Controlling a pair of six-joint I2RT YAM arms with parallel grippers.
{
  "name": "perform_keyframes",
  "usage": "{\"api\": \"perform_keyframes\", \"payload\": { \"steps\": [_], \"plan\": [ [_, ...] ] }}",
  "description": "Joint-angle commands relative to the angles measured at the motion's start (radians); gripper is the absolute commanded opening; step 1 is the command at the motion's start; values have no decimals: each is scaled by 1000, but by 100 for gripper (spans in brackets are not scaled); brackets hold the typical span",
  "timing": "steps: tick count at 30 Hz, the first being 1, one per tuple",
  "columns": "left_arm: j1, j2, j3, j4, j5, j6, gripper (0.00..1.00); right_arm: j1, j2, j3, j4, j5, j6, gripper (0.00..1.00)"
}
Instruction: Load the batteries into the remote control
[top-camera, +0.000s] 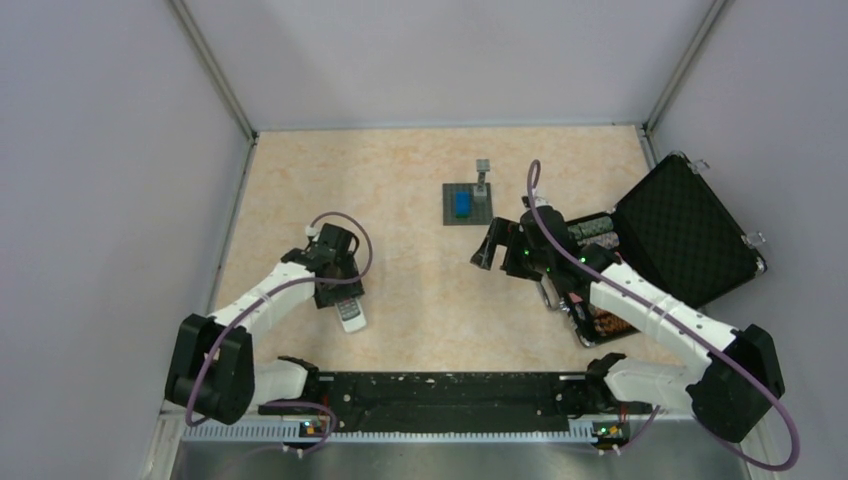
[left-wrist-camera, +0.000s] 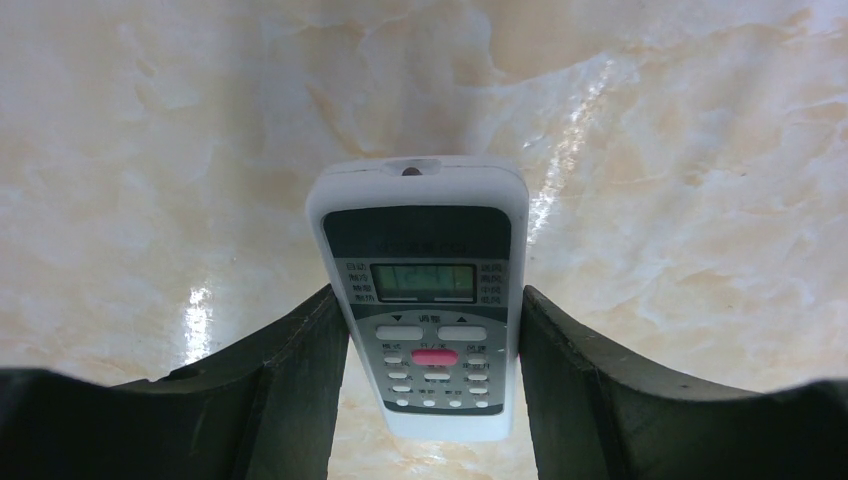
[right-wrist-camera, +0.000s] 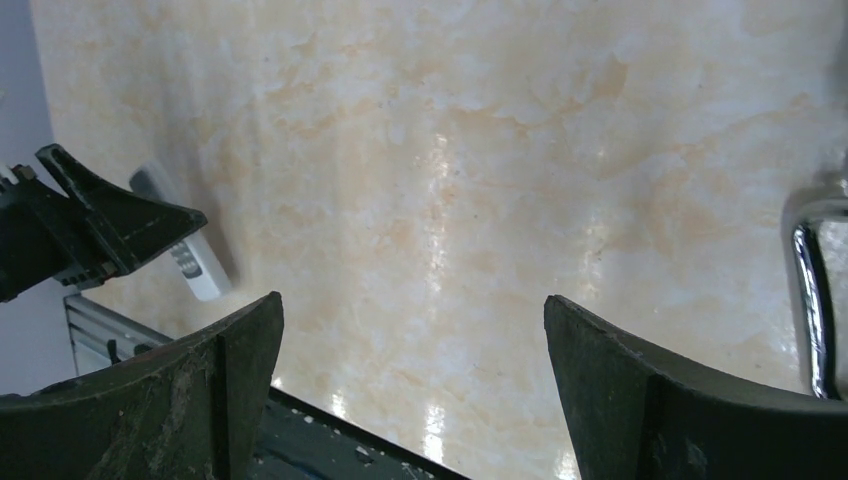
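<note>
The left gripper (top-camera: 338, 292) hangs over the near-left part of the bench (top-camera: 400, 170). Its jaws flank the button half of the remote control (top-camera: 351, 316), tight to both sides; I cannot tell whether they press it. The remote lies face up. Its long axis runs from far to near and slants a little right at the near end, and the button end pokes out past the jaws toward the near edge.

The bench top is glossy beige marble pattern with streaks of glare, and pale grey walls (top-camera: 100, 150) close it in on three sides. Toward the far edge at the middle sits a grey plate (top-camera: 481, 216) with a blue block (top-camera: 462, 204).

The right gripper (right-wrist-camera: 412, 305) hovers right of centre, jaws spread wide over bare surface. At the right edge an open black case (top-camera: 690, 235) holds poker chips (top-camera: 596, 232).
</note>
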Motion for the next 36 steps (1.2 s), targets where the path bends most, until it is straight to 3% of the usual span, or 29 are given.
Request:
{"api": "perform_keyframes", "payload": {
  "steps": [1, 5, 9, 12, 13, 24, 31, 36],
  "plan": [
    [-5, 17, -44, 53, 1, -20, 35, -5, -51, 32, -105, 70, -19, 99],
    [-5, 10, -52, 60, 0, -18, 57, -6, -98, 30, -143, 124, -13, 98],
    [-5, -10, -30, 27, -23, -15, 70, -4, -140, 42, -195, 200, -18, 99],
    [-5, -57, 14, -13, -22, -23, 96, -5, -182, 63, -241, 274, -33, 99],
    [-4, -85, 28, -27, -26, -29, 99, -5, -200, 73, -255, 302, -39, 99],
    [-5, -406, 322, -288, -51, -7, 99, -5, -360, 317, -357, 532, -232, 99],
    [-5, -749, 467, -269, -136, 94, 99, -5, -488, 475, -332, 679, -392, 99],
    [-4, -850, 568, -289, -167, 153, 99, -5, -533, 540, -325, 714, -425, 99]
  ]
}}
